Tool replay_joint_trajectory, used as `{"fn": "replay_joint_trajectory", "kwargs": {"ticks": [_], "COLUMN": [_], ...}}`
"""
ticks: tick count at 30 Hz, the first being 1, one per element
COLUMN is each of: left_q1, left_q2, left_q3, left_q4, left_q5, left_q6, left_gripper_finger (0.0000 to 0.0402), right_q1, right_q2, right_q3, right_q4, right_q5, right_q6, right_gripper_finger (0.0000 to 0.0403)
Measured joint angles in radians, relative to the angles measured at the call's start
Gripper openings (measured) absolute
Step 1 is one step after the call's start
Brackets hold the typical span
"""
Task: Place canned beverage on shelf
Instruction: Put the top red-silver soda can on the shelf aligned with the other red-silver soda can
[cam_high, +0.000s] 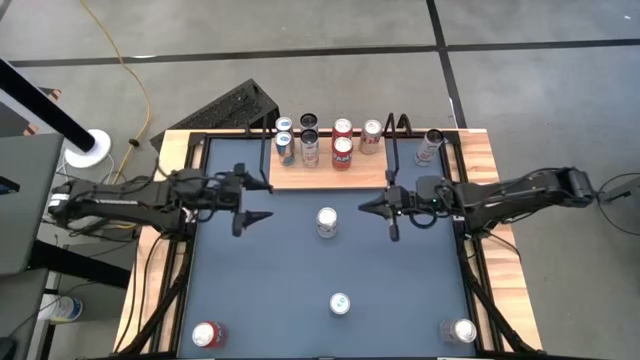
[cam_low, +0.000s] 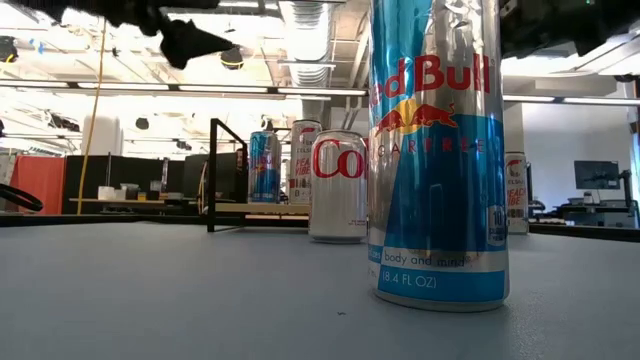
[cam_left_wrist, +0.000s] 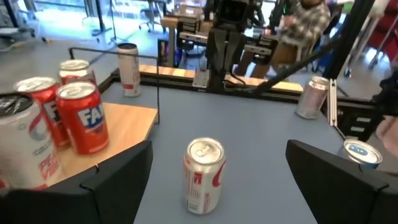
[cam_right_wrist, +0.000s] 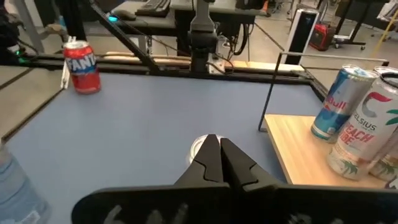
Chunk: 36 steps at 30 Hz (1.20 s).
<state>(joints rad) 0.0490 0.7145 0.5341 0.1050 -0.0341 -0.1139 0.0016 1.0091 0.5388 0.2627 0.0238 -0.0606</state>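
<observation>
The shelf (cam_high: 330, 172), a light-wood board with black wire side frames, sits at the table's far edge with several cans upright on it. A silver can with red lettering (cam_high: 327, 222) stands upright on the blue tabletop just in front of it, also seen as the can (cam_left_wrist: 204, 167) in the left wrist view. My left gripper (cam_high: 261, 203) hovers open to that can's left, pointing level at it with its fingers (cam_left_wrist: 124, 168) wide apart. My right gripper (cam_high: 366, 207) hovers shut to the can's right; its tips (cam_right_wrist: 217, 149) hide most of the can (cam_right_wrist: 198, 147).
A tall blue-and-silver can (cam_high: 340, 303) stands nearer the front edge, large in the low view (cam_low: 437, 150). A red can (cam_high: 206, 334) and a silver can (cam_high: 461, 330) stand at the near corners, another can (cam_high: 430, 145) right of the shelf. A person (cam_left_wrist: 311, 25) is beyond the table.
</observation>
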Motion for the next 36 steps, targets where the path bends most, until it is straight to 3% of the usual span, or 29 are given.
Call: {"fn": "replay_joint_trajectory", "kwargs": {"ticks": [10, 17, 25, 28, 36], "left_q1": [0.001, 0.002, 0.002, 0.003, 0.003], "left_q2": [-0.262, -0.401, -0.492, -0.501, -0.499], "left_q3": [-0.209, -0.343, -0.517, -0.523, -0.523], "left_q4": [0.081, 0.112, 0.236, 0.207, 0.137], "left_q5": [-0.008, -0.039, -0.038, -0.040, 0.009], "left_q6": [0.005, -0.005, -0.022, -0.038, -0.035], "left_gripper_finger": [0.0357, 0.0357, 0.0357, 0.0357, 0.0357], "right_q1": [-0.018, -0.022, -0.025, -0.024, -0.035], "right_q2": [0.121, 0.196, 0.208, 0.209, 0.255], "right_q3": [0.085, 0.154, 0.193, 0.200, 0.211], "right_q4": [0.003, 0.002, 0.004, 0.003, 0.044], "right_q5": [-0.004, -0.076, -0.078, -0.078, -0.066], "right_q6": [0.006, 0.000, 0.007, 0.014, 0.058], "right_gripper_finger": [0.0016, 0.0092, 0.0202, 0.0238, 0.0271]}}
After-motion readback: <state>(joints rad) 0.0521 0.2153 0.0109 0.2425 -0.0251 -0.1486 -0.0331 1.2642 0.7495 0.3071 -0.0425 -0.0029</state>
